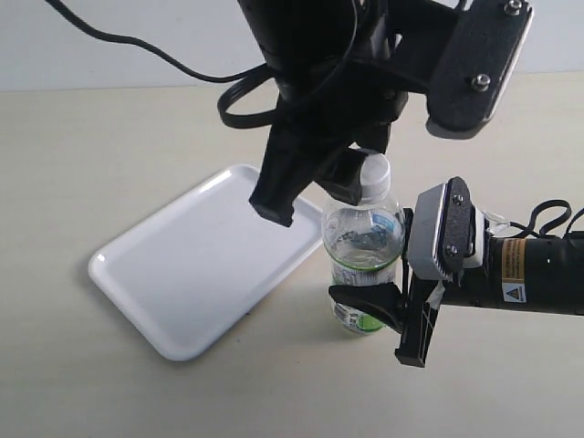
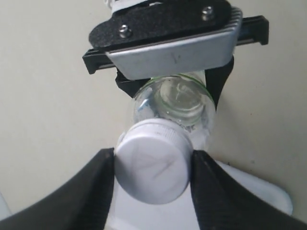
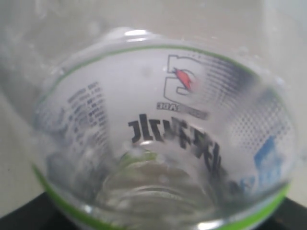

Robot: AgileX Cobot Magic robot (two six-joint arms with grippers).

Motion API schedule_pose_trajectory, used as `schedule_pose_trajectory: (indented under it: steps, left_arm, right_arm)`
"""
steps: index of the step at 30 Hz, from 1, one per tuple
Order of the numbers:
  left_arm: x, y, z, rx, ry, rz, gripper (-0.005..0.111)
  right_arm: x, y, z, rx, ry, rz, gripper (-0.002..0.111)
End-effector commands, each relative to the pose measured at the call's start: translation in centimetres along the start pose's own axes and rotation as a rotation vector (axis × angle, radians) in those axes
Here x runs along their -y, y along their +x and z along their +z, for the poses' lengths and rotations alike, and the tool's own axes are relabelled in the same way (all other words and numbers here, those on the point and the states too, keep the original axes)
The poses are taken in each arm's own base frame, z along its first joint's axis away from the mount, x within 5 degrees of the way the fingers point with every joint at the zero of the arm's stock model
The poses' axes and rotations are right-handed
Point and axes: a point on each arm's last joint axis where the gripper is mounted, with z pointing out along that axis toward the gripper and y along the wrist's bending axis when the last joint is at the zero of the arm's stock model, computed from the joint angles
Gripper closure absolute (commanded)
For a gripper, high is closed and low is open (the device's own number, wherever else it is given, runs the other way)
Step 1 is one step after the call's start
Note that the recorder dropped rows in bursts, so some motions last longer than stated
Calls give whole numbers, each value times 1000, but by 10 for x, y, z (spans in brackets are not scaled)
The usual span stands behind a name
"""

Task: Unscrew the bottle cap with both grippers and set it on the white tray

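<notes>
On bottle [image 3: 144, 191] | label print [image 3: 170, 136] mirrored, red bolt [image 3: 183, 79] | right pincer [image 1: 390, 317]: warning sticker [image 1: 514, 292]

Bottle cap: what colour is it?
The bottle cap is plain white; it shows best in the left wrist view.

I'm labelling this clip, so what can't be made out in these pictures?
- Exterior view: the left gripper hides part of the bottle cap; whether it's loosened can't be told.
- Left wrist view: the right gripper body covers the bottle label; the white tray is cut off.
- Right wrist view: the bottle, blurred, fills the frame; cap and tray unseen.
</notes>
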Motion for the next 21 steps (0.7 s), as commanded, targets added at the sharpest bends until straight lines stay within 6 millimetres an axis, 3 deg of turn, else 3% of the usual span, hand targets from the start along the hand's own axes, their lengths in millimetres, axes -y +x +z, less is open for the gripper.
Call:
schedule_pose_trajectory:
  steps: [1,8,10,21]
  left_arm:
    - [3,-1,0,-8,17,-177,107]
    - [11,-18,-1,-1,24,-500,107]
    - [14,-22,-1,-10,16,-673,107]
    - [15,-25,-1,-9,25,-1218,107]
  right_arm:
    - [-1,13,0,-121,-6,-30,108]
    - [-1,13,0,-121,-6,-30,108]
    - [-1,13,0,-120,-6,-30,108]
    - [-1,11,0,-100,-9,-23,108]
